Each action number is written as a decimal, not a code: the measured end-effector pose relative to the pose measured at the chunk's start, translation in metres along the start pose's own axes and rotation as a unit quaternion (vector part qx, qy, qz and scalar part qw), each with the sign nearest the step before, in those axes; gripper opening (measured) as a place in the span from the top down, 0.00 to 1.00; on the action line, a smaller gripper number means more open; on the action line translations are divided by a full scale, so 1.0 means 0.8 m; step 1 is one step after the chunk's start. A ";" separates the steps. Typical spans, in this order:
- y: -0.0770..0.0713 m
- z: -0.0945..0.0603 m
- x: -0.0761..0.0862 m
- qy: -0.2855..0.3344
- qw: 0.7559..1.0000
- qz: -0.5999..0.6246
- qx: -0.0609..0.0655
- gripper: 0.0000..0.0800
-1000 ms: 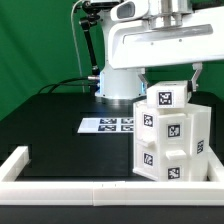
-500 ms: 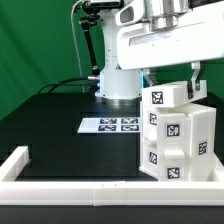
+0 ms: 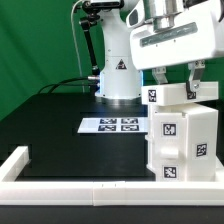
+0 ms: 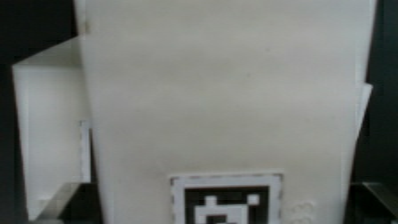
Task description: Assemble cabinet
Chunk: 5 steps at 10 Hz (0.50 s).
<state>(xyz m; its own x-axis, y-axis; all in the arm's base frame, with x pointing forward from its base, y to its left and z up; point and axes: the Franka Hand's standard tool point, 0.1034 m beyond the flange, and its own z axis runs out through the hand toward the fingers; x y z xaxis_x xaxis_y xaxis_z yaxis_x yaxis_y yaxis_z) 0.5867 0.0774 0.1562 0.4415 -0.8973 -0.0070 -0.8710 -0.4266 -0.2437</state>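
Observation:
The white cabinet shell (image 3: 186,142) stands at the exterior view's right, near the front rail, with black-and-white tags on its faces. A smaller white block (image 3: 173,95) with a tag sits at its top. My gripper (image 3: 178,80) comes down from above, and its fingers straddle this block and are shut on it. In the wrist view the white block (image 4: 222,100) fills almost the whole picture, with one tag (image 4: 224,203) near the jaws. Part of the shell (image 4: 50,120) shows beside it. The fingertips show at the lower corners, on either side of the block.
The marker board (image 3: 116,124) lies flat on the black table (image 3: 60,125) in the middle. A long white rail (image 3: 70,189) edges the front and turns a corner at the exterior view's left (image 3: 14,160). The arm's base (image 3: 116,78) stands behind.
The gripper has moved toward the exterior view's right with the block. The cabinet has turned and shifted right, so one tagged face now points squarely at the camera.

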 end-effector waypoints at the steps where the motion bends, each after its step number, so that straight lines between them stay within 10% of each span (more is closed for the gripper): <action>1: 0.000 0.000 0.000 -0.003 0.999 0.036 0.002 0.30; 3: -0.001 0.001 -0.004 -0.007 0.997 0.079 0.003 0.30; 5: -0.001 -0.004 0.000 -0.009 0.999 0.050 0.005 0.06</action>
<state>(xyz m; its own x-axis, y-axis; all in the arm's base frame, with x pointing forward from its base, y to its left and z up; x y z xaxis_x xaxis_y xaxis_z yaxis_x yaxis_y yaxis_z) 0.5867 0.0777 0.1591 0.3554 -0.9334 -0.0488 -0.9089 -0.3329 -0.2512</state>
